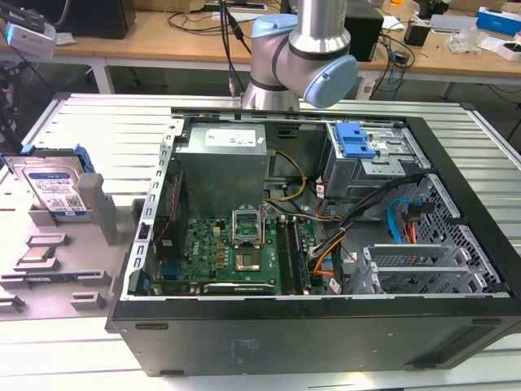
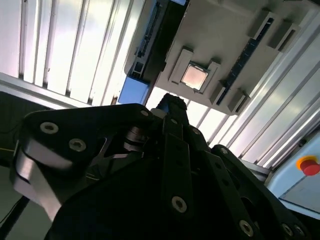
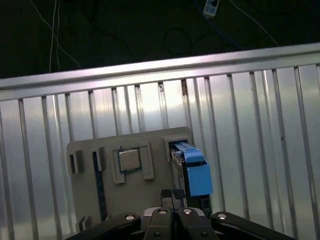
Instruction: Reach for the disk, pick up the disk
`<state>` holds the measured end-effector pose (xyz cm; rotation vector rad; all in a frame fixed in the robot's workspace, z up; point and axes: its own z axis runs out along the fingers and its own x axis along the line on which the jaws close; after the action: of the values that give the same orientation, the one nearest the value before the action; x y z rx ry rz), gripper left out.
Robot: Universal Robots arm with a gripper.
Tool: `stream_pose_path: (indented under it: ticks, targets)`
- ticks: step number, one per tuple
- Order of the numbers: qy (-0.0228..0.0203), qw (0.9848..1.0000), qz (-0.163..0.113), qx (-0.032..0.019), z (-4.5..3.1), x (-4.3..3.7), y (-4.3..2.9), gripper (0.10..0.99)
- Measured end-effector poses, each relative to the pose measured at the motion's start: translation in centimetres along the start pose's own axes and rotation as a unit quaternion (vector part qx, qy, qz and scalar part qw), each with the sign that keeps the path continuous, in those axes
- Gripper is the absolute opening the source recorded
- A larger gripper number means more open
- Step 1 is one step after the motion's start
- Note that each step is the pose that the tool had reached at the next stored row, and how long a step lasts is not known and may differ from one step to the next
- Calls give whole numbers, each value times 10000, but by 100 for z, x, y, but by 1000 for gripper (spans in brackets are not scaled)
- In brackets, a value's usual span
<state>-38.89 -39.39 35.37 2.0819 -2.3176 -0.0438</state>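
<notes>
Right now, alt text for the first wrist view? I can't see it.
The disk stands on edge in a slot of a grey fixture plate, a chip seated beside it. The plate lies on a ribbed table; the claw hangs above, clear of the disk.

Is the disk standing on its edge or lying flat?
On edge: in the exterior view the disk stands in a slot of the grey holder, label showing.

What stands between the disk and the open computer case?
In the exterior view, a grey upright block stands between the disk and the computer case.
</notes>
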Motion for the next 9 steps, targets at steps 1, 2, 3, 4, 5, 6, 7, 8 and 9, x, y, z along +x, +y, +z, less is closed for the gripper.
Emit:
stream_pose_path:
  ticks: [1,2,3,4,5,6,7,8,9]
  targets:
    - [3,10000,-72,0,0,0,0,106]
    - [5,9999,-132,0,0,0,0,106]
    - [8,9998,-199,0,0,0,0,106]
    - [10,9997,-257,0,0,0,0,106]
    - [12,9995,-313,0,0,0,0,106]
    - [13,9994,-349,0,0,0,0,106]
    - [15,9992,-392,0,0,0,0,106]
    - [17,9991,-428,0,0,0,0,106]
    - [18,9990,-458,0,0,0,0,106]
